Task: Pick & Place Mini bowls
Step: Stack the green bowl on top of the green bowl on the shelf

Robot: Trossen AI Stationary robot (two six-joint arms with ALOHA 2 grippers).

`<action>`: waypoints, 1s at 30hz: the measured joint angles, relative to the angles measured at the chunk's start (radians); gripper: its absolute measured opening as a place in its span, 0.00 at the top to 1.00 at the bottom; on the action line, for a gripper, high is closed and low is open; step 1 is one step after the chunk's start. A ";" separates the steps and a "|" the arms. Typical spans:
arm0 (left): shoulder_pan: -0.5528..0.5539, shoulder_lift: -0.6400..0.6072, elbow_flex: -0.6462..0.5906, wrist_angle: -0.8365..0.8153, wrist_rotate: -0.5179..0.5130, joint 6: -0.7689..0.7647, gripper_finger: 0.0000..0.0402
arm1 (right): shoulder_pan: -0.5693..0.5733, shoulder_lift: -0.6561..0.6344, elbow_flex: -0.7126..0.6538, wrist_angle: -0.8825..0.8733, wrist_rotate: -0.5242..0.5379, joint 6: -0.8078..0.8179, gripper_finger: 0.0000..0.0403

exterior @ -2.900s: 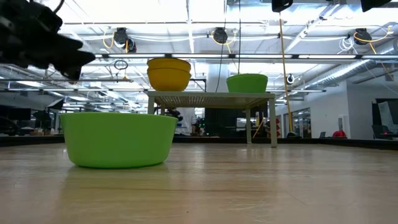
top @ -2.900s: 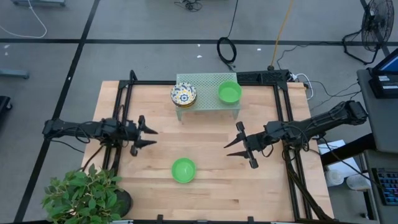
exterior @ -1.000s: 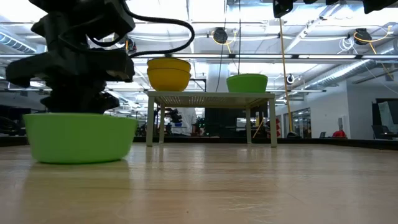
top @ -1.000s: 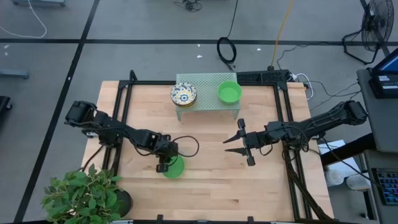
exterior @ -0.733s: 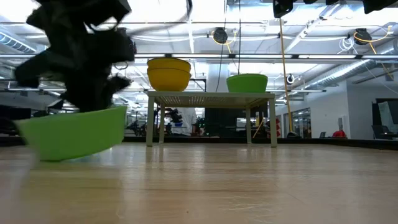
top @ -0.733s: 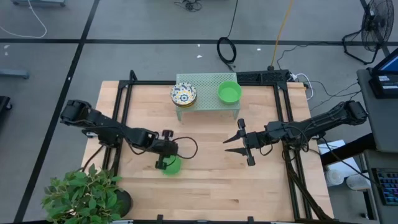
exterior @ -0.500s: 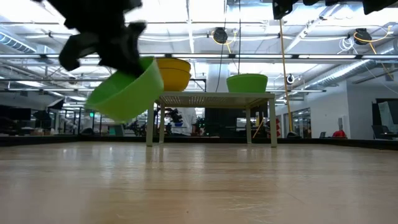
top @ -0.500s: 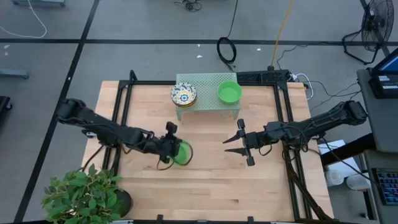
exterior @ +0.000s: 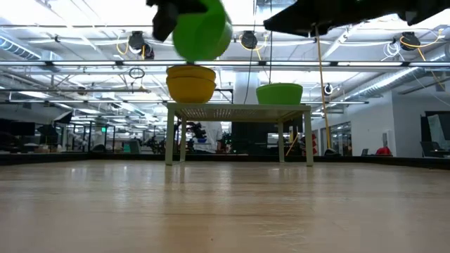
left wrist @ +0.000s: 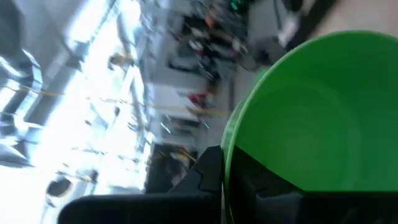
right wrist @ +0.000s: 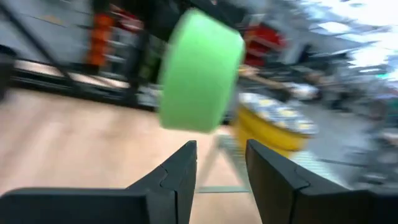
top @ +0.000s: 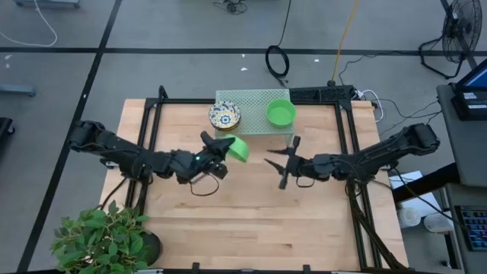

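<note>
The left gripper (top: 221, 156) holds a green bowl (top: 238, 148), but in the high view the bowl covers one of the fingertips, so how the jaws stand there cannot be told. In the low view this bowl (exterior: 202, 29) is cut off by the top edge, and so are both arms. In the left wrist view the bowl (left wrist: 311, 124) runs past the right and bottom edges, and the room behind is blurred. The right wrist view is blurred throughout; the patterned stack (right wrist: 273, 127) is too smeared to count. In the high view the stack (top: 224, 116) also cannot be counted
</note>
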 joint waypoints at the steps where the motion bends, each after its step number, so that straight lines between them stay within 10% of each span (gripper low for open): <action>1: 0.007 0.000 0.000 0.048 0.034 0.040 0.98 | -0.002 0.022 0.000 0.042 0.047 -0.032 0.69; 15: 0.106 0.000 0.000 0.400 0.287 0.254 0.98 | -0.015 0.288 0.138 0.284 0.215 -0.395 0.47; 30: 0.144 -0.003 0.010 0.413 0.294 0.208 0.98 | -0.052 0.420 0.356 0.453 0.379 -0.493 0.33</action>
